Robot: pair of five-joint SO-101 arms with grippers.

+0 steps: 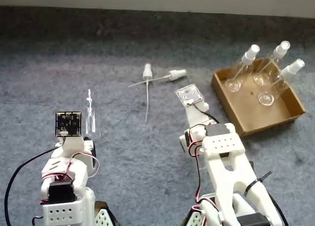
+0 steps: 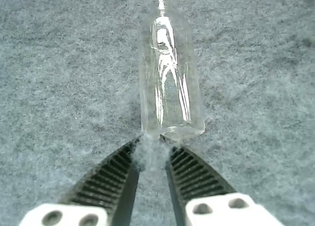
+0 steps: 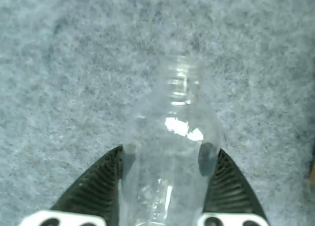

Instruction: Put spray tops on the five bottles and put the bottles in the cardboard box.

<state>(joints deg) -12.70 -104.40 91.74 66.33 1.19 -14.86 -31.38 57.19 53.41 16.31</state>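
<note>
- Step in hand (judgement): fitting a spray top to the held bottle (image 3: 170, 137), whose neck is open and has no top on it.
- right gripper (image 3: 165, 152): fingers closed against both sides of the held bottle at its shoulder, with the neck pointing away from the wrist.
- left gripper (image 2: 151, 145): fingers open only a narrow gap and gripping nothing. The tips sit just at the base of the lying bottle (image 2: 170, 78).
- The lying bottle (image 1: 90, 116) is on its side on the carpeted worktop (image 1: 147, 152), ahead of the left arm and uncapped.
- To do the step well (judgement): clamp the held bottle firmly with the neck unobstructed. Grip a top by its head so the long dip tube hangs free. Thread the tube into the neck first, then seat the head squarely. The clear plastic looks slippery, so misaligned pressure could twist the bottle in the fingers.
- Count, bottles: five. Three lie capped in the cardboard box (image 1: 251, 110): first boxed bottle (image 1: 242, 68), second boxed bottle (image 1: 269, 63), third boxed bottle (image 1: 280, 83). The other two are the held bottle and the lying bottle.
- Count, loose tops: two, side by side between the arms and the box: left spray top (image 1: 147, 72) and right spray top (image 1: 176, 75).
- Progress (judgement): three of five done.
</note>
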